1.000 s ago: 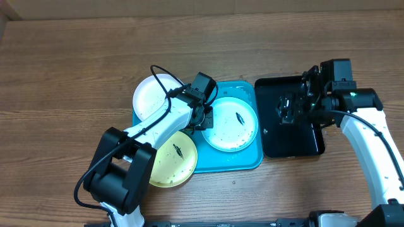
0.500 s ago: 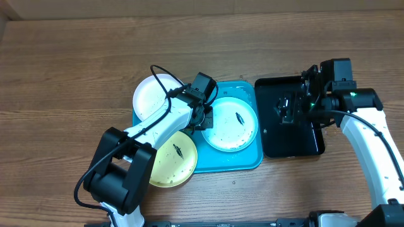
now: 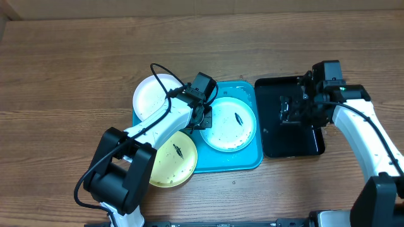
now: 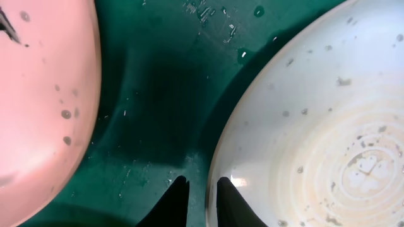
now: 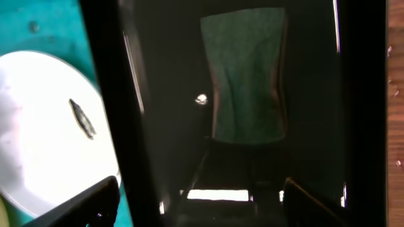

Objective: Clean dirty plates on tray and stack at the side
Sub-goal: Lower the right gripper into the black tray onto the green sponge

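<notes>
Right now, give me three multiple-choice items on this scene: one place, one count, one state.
1. Where does the green pad lie? A bare table; B black tray; C in a gripper
2. How many plates show? A one; B two; C three
3. The right gripper is: A open; B shut on the pad; C shut on a plate

1 B: the tray's dark walls surround the pad.
2 C: white plate, pale blue-green plate, yellow-green plate.
3 A: its fingers are spread wide, nothing between.
</notes>
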Available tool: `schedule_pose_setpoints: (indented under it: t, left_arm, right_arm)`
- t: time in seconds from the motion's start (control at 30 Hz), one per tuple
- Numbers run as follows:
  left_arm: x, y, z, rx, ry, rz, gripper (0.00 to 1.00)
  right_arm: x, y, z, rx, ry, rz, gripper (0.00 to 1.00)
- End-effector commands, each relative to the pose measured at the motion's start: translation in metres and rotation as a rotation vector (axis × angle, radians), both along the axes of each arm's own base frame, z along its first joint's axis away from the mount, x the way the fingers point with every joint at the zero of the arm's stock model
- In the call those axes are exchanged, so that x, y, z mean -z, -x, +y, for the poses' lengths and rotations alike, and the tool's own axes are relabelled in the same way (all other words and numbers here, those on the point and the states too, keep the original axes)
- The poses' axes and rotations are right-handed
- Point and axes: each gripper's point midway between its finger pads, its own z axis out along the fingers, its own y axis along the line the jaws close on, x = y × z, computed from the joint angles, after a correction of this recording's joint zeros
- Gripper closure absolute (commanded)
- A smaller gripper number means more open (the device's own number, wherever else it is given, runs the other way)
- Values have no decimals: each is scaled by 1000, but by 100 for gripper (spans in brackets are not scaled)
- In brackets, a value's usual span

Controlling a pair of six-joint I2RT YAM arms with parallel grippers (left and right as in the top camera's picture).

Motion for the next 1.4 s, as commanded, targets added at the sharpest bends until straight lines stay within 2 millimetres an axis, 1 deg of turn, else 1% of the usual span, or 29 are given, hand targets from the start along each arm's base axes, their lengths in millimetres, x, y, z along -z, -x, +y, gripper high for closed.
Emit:
schedule_pose_setpoints:
  t: [0.0,0.07,0.13,0.2,0.27,0.33,0.4,0.67,0.73,0.93,0.97,1.07,1.2,1.37]
  left_arm:
    - [6,3,2,23,-26,5,81]
    - [6,3,2,23,-26,5,81]
    - [6,3,2,23,-23,5,81]
    - [6,3,2,20,-23,5,81]
    - [6,3,2,20,-23,6,81]
    - [6,3,2,20,-23,6,81]
    - [6,3,2,20,-23,6,81]
    - [6,3,2,20,-23,6,81]
    - [6,3,2,20,-23,6,81]
    - [6,3,2,20,-23,6,81]
    - [6,3,2,20,-23,6,81]
    - [6,3,2,20,-23,6,81]
    - [6,3,2,20,-23,6,82]
    - [6,3,2,20,-23,6,81]
  right_arm:
    - [7,-5,-4,-4,53,-6,23]
    - [6,-10,-5,-7,73,-30,26]
    - [5,-17,-10,-4,125,-60,29]
    - [4,-24,-12,-4,172,-93,30]
    - [3,-30,-10,-11,189,-121,30]
    - [5,-34,-8,-15,203,-137,30]
    - [10,-37,-11,-11,226,-142,30]
    - [44,-39,-13,-12,240,-111,30]
    - [49,-39,-13,-13,242,-99,30]
    - [72,-38,-13,-22,248,-49,31]
    - [74,-38,-13,-23,249,-47,33]
    - [75,-38,-13,-23,249,-46,44]
    - [75,-40,-13,-26,250,-52,44]
    - [74,-43,-18,-15,282,-67,44]
